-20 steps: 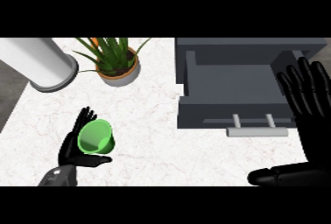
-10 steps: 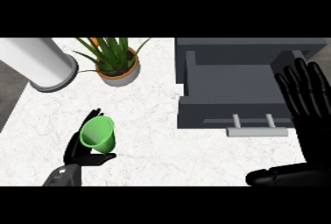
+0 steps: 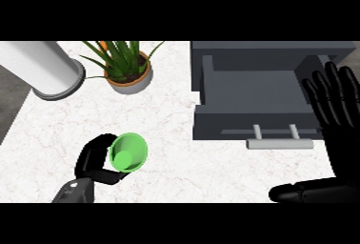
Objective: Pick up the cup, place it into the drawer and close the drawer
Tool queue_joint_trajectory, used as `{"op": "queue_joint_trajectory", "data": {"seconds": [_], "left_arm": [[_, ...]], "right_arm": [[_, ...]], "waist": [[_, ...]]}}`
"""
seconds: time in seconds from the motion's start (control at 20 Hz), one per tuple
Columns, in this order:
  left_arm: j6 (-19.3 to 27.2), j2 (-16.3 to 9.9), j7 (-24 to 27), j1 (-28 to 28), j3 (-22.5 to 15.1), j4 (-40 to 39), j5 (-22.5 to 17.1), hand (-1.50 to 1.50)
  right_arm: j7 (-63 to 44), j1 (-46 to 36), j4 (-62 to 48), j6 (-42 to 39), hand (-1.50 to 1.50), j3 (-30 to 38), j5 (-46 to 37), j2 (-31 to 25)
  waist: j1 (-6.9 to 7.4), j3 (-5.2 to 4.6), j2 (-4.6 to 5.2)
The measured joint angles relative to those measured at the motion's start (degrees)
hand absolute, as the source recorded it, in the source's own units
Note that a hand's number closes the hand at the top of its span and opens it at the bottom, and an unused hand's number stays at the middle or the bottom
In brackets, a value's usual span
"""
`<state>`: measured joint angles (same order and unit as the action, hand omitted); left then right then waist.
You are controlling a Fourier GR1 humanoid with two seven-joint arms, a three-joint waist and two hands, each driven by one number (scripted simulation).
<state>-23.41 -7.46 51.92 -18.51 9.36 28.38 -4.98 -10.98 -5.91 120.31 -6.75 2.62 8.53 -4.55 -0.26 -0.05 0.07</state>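
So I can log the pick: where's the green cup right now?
In the head view the green cup is at the lower left, tilted in the left hand over the white counter, below the potted plant and left of the open drawer.

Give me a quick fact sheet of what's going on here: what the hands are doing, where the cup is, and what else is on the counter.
left hand: curled round the green cup, at the counter's lower left
cup: tipped, its opening facing the camera
right hand: open, fingers up, at the right edge
drawer: open, nothing visible inside, handle toward the robot
potted plant: top of the counter, left of the drawer
white cylinder: top left corner
counter: white marble
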Motion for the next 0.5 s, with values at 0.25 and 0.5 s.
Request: {"op": "queue_joint_trajectory", "data": {"seconds": [0.25,0.5], "left_arm": [[3.5,0.1,1.6,-0.1,2.2,2.2,-2.2,1.50],[8.2,0.6,3.5,0.5,5.2,4.6,-4.6,1.50]], "right_arm": [[-0.2,-0.5,-0.5,0.0,-1.50,0.6,0.0,-0.4],[-0.3,-0.7,-0.3,-0.3,-1.50,0.7,0.4,-0.6]], "waist": [[0.11,0.01,-0.03],[0.20,0.03,-0.06]]}}
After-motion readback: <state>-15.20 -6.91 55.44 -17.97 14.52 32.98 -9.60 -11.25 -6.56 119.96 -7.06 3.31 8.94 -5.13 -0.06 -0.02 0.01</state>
